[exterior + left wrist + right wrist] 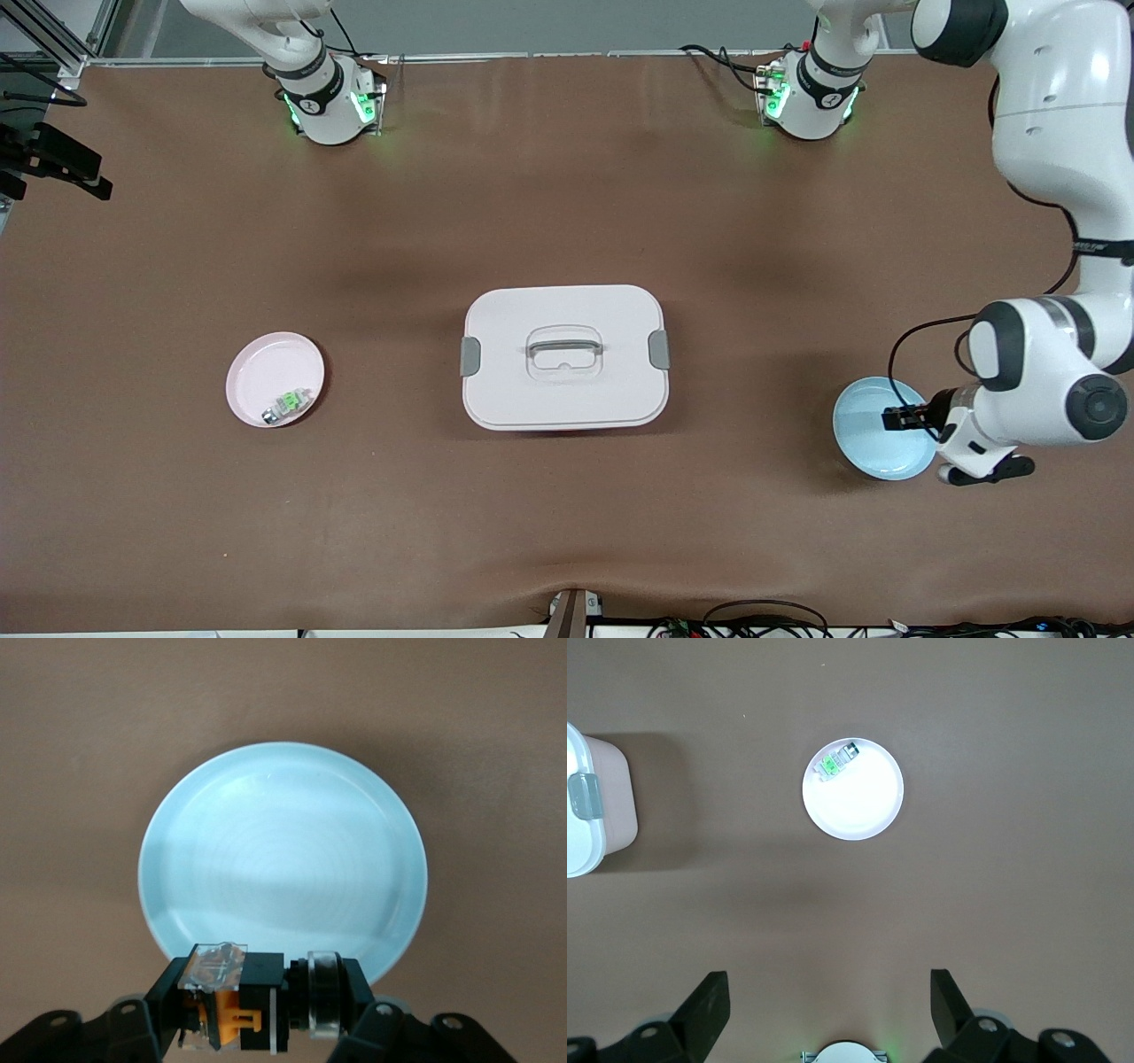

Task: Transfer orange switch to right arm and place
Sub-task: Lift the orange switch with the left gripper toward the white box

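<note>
Table: broad flat tabletop covered in matte brown sheet point(549, 532) — it fills almost the whole front view.
Cover edge: at 6 o'clock the brown sheet ends at a pale strip, with a slight ripple in it.
Cables: tangled black wires point(762, 620) at 5 o'clock.
Frame: silver aluminium bars point(53, 40) at 10 o'clock.
Top edge: pale grey strip point(567, 27) at 12 o'clock.
Light: even and soft — faint shadows only.

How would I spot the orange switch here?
Find the pale blue plate at the left arm's end of the table. Just over it, the left gripper pinches the orange switch, a tiny black part showing orange, unlike the green-and-white component in the pink plate.
</note>
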`<state>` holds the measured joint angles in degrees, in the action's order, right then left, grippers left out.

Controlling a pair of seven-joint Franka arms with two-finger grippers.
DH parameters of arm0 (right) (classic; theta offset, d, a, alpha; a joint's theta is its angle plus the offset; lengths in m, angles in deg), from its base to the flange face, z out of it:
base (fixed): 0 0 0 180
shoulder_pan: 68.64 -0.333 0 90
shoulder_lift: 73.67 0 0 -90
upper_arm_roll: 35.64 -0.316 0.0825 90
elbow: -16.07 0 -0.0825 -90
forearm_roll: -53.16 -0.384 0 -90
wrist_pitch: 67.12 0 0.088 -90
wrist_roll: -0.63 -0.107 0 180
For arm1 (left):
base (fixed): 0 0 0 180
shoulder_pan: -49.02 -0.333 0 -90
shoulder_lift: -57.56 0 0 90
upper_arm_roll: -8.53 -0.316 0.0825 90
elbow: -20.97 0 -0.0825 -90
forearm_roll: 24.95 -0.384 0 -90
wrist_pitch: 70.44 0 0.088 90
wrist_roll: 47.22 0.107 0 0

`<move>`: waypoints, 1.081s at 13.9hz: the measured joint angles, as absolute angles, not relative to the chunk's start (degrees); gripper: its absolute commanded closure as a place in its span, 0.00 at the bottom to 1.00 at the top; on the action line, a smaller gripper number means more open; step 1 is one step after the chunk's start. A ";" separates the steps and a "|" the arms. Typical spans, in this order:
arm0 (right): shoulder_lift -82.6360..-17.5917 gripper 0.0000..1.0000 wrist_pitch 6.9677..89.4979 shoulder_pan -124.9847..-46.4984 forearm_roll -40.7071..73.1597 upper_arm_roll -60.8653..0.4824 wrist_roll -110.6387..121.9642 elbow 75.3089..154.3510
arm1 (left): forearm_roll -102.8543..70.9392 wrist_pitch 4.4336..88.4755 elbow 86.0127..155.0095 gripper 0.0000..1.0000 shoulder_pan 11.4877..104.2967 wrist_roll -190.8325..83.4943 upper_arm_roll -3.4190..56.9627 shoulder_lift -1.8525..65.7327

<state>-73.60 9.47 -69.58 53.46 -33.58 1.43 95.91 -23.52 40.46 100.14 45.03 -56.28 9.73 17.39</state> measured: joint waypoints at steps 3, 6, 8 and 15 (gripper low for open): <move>-73.60 0.00 9.47 -69.58 53.43 -33.59 1.41 95.89 | -16.60 35.08 100.11 0.86 42.75 -61.91 9.66 22.10; -73.60 0.00 9.67 -69.58 53.19 -33.59 1.35 95.86 | -10.32 29.35 100.12 0.86 41.06 -68.01 9.66 25.76; -73.60 0.00 10.20 -69.32 52.00 -33.57 1.21 95.82 | -3.89 25.82 100.10 0.86 40.62 -74.14 9.67 28.09; -73.61 0.00 11.25 -66.88 48.72 -33.88 1.23 95.78 | 15.88 17.95 100.13 0.86 40.52 -99.43 11.71 36.26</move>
<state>-73.61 11.25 -66.88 48.72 -33.88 1.23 95.78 15.88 17.95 100.13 40.52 -99.43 11.71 36.26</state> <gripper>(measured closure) 0.000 0.278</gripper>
